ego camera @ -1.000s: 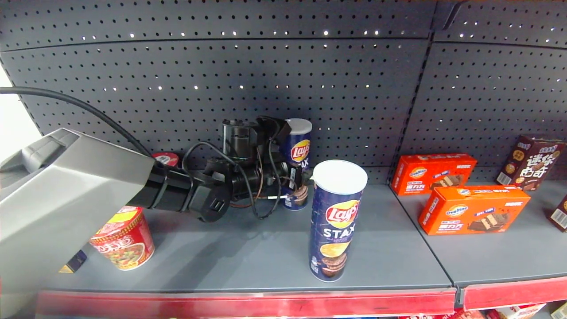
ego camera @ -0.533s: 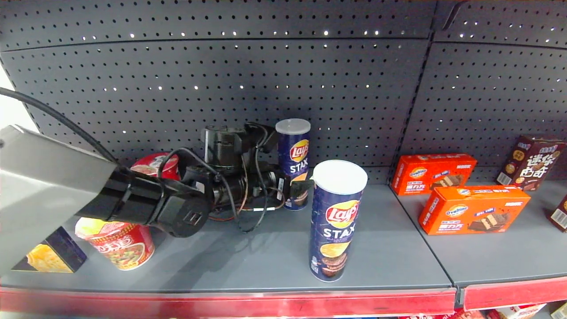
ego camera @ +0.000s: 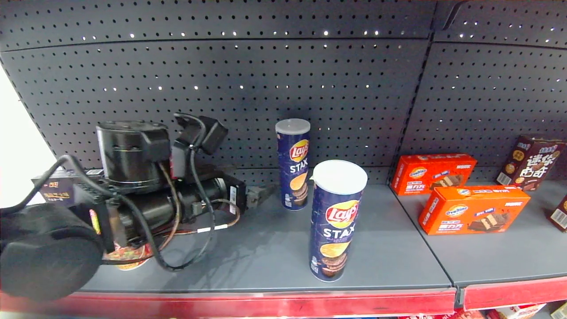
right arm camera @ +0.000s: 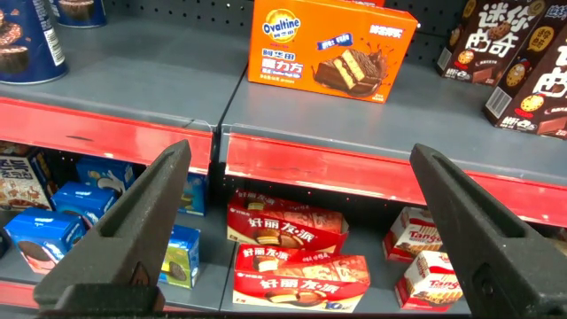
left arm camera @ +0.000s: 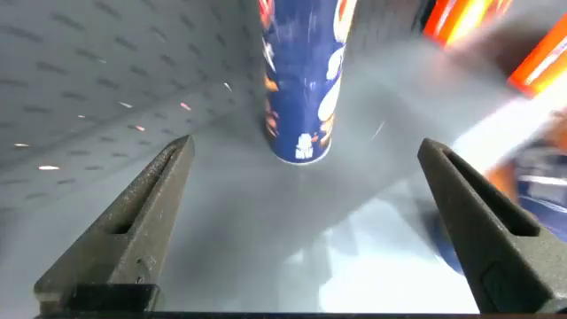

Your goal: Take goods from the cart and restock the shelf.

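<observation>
Rear chips can (ego camera: 292, 164) upright on shelf (ego camera: 266, 259), just ahead of left jaws, not touching; jaws spread wide.

The shelf (ego camera: 390, 248) is lit evenly from above and in front, and only faint, soft shadows are cast on it. Bright pinpoints are seen through the holes of the pegboard (ego camera: 221, 79). The head view's left edge is blown out white, and straight lines are bowed toward its borders. In the left wrist view the chip can (left arm camera: 301, 80) and orange boxes (left arm camera: 540, 62) are smeared, perhaps by motion, and a pale glare lies across the shelf.
</observation>
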Controlling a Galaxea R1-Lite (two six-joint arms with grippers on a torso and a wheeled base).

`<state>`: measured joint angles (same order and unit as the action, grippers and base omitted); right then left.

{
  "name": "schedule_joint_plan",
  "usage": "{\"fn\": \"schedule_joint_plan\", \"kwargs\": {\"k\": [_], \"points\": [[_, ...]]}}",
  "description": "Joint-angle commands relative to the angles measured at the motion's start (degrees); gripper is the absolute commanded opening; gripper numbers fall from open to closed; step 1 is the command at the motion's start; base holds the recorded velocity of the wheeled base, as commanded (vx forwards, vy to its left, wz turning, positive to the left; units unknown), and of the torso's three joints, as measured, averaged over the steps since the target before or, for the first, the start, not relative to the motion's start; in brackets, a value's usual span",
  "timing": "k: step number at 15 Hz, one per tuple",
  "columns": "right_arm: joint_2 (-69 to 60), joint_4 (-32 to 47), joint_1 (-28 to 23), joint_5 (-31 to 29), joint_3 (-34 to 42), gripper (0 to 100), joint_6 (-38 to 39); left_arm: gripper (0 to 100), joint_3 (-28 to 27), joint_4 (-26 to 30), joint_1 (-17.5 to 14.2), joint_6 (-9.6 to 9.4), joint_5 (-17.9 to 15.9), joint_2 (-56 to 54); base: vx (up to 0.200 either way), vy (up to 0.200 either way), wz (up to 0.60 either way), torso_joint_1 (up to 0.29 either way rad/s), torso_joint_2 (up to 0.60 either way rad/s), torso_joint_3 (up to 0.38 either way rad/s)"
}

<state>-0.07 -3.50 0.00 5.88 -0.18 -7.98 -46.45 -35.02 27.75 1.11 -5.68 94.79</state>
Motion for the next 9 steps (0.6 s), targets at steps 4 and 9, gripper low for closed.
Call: {"fn": "schedule_joint_plan", "kwargs": {"k": [4,9], "points": [[0.1,0.0,0.0,0.0,0.0,100,0.0,100,10.4,7.2,-2.7,0.56,4.0,-27.3,0.0,0.0,0.0,0.0,0.0,0.0],[0.1,0.0,0.0,0.0,0.0,100,0.0,100,30.6,13.1,-16.5,0.38,3.5,-51.1,0.0,0.0,0.0,0.0,0.0,0.0]]}}
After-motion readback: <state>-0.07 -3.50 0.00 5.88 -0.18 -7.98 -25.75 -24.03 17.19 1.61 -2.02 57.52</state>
